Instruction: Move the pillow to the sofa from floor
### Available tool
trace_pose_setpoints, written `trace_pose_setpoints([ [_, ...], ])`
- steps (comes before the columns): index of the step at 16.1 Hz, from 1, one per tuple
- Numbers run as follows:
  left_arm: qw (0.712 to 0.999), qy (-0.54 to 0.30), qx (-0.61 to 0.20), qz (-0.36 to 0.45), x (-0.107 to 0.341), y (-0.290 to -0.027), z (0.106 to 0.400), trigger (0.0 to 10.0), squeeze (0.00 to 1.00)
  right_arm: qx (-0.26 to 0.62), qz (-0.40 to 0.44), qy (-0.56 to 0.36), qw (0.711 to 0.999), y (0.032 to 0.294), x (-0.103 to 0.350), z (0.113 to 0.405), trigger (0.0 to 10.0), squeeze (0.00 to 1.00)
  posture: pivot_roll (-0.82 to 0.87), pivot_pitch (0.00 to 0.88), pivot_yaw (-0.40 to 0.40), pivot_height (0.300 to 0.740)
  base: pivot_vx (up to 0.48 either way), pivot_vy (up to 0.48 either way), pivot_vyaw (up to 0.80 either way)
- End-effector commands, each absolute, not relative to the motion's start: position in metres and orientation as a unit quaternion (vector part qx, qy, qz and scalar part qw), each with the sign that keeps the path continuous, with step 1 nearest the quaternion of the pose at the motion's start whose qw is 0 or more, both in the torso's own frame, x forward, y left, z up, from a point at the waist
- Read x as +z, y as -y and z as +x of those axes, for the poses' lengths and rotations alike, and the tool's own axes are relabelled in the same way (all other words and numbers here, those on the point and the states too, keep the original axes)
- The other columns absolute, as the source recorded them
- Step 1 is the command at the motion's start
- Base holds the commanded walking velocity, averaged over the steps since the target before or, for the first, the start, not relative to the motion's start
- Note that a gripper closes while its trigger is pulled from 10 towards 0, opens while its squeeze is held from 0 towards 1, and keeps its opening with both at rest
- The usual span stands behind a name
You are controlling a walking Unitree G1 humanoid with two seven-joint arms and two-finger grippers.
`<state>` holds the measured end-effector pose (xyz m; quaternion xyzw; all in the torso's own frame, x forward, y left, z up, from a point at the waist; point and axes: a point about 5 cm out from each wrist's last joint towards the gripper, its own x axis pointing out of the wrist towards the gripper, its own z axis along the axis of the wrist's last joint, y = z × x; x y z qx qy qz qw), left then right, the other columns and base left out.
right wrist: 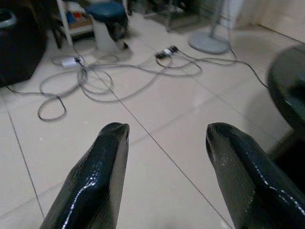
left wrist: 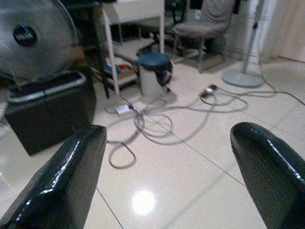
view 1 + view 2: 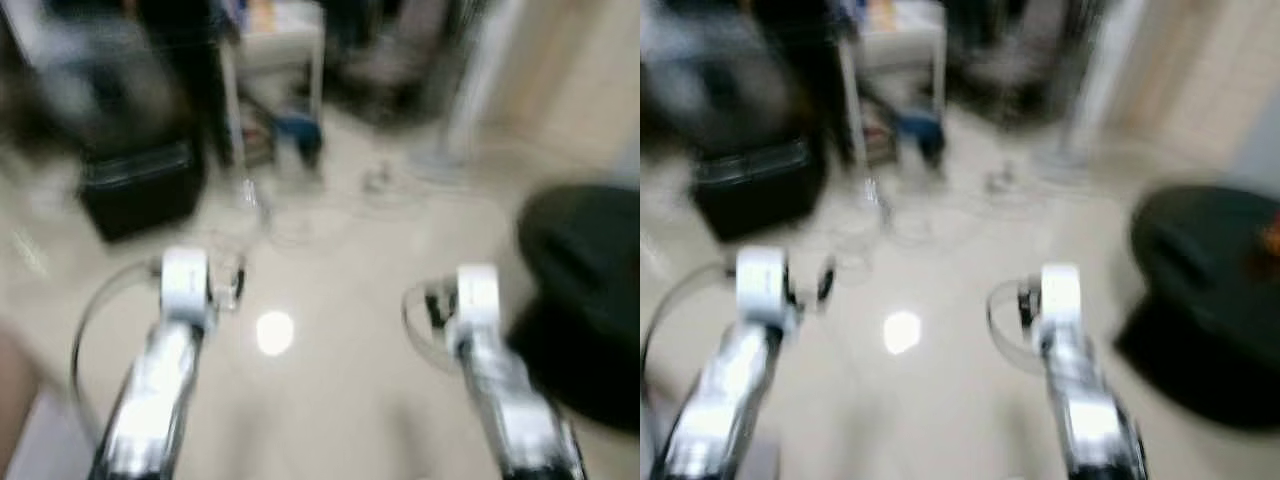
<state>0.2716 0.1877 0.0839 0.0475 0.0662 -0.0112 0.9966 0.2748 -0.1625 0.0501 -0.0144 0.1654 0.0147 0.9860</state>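
Note:
Both silver arms reach forward over a pale tiled floor (image 3: 330, 400); the head views are blurred. In the left wrist view my left gripper (image 2: 167, 133) is open, with bare floor between its black fingers (image 2: 71, 181). My right gripper (image 1: 167, 129) is also open and holds nothing, its fingers (image 1: 100, 176) low over the tiles. A large dark rounded object (image 3: 585, 290) sits on the floor just right of the right arm (image 3: 500, 390); its edge (image 1: 288, 86) appears in the right wrist view. It is too blurred to tell what it is.
Ahead on the left stand a black box (image 2: 47, 109) and a fan (image 2: 33, 38). Behind them are a white table (image 2: 133, 12), a blue-lidded white bin (image 2: 155, 71) and a chair (image 2: 200, 28). Loose cables (image 2: 152, 119) cross the floor toward a round stand base (image 2: 243, 76).

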Motion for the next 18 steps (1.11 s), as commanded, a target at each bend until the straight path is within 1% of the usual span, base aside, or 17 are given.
trace_pose_setpoints([
  [1, 0.997, -0.054, -0.005, 0.055, 0.089, -0.189, 0.273, 10.0, 0.00, 0.034, -0.021, -0.146, 0.988, 0.157, 0.058, 0.280, 10.0, 0.00, 0.12, 0.000, -0.043, 0.740, 0.000, 0.000, 0.00],
  [3, 0.998, -0.045, 0.002, 0.048, 0.091, -0.190, 0.273, 10.0, 0.00, 0.040, -0.030, -0.143, 0.989, 0.158, 0.059, 0.282, 10.0, 0.00, 0.12, 0.000, -0.045, 0.740, 0.000, 0.000, 0.00],
  [5, 0.998, -0.041, 0.006, 0.040, 0.090, -0.191, 0.271, 10.0, 0.00, 0.050, -0.032, -0.131, 0.990, 0.157, 0.060, 0.282, 10.0, 0.00, 0.11, 0.000, -0.043, 0.740, 0.000, -0.154, 0.80],
  [7, 0.998, -0.047, 0.004, 0.047, 0.085, -0.191, 0.270, 10.0, 0.00, 0.064, -0.047, -0.124, 0.989, 0.156, 0.059, 0.282, 10.0, 0.00, 0.11, 0.000, -0.044, 0.740, 0.000, -0.480, 0.80],
  [13, 0.998, -0.035, 0.019, 0.052, 0.090, -0.194, 0.274, 10.0, 0.00, 0.079, -0.051, -0.103, 0.990, 0.152, 0.067, 0.294, 10.0, 0.00, 0.13, 0.000, -0.065, 0.740, 0.000, -0.480, 0.80],
  [18, 0.998, -0.031, 0.015, 0.057, 0.093, -0.194, 0.279, 10.0, 0.00, 0.077, -0.051, -0.101, 0.991, 0.153, 0.065, 0.293, 10.0, 0.00, 0.11, 0.000, -0.033, 0.740, 0.000, -0.480, 0.80],
])
